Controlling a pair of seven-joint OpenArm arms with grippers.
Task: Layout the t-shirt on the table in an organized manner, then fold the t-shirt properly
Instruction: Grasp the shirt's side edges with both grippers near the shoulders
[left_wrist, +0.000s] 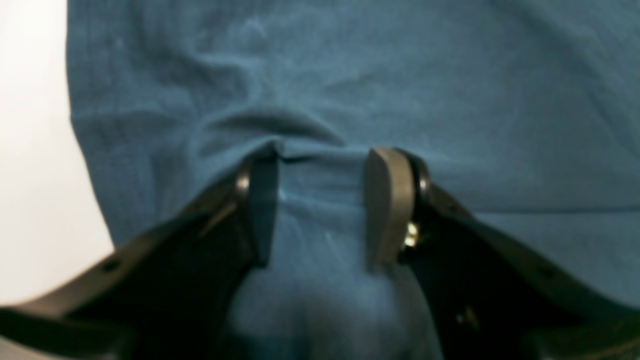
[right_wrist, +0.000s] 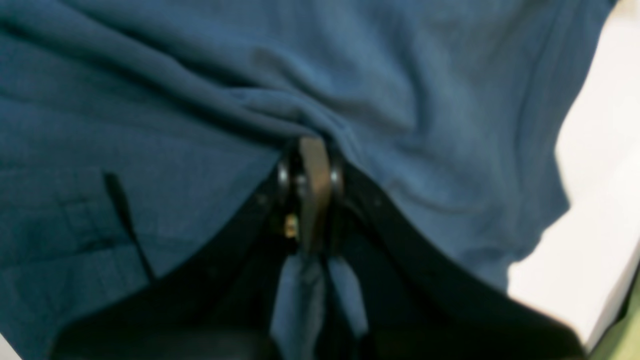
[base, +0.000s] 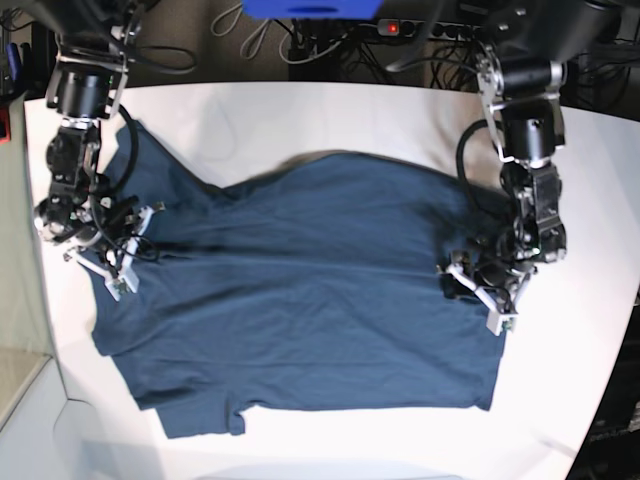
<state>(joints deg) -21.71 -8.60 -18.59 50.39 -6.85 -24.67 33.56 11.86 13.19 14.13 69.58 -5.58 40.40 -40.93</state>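
The t-shirt (base: 320, 300) lies spread across the middle of the white surface (base: 330, 120), reaching toward both side edges, wrinkled and not yet square; the layout looks partly done, and no fold has been made, so the whole folding step is left. The right gripper (right_wrist: 312, 150) has its jaws pressed together on a pinch of cloth near one side edge of the t-shirt; the left gripper (left_wrist: 325, 200) has its jaws about half apart, the fabric nearly flat beneath them, at the opposite side edge.
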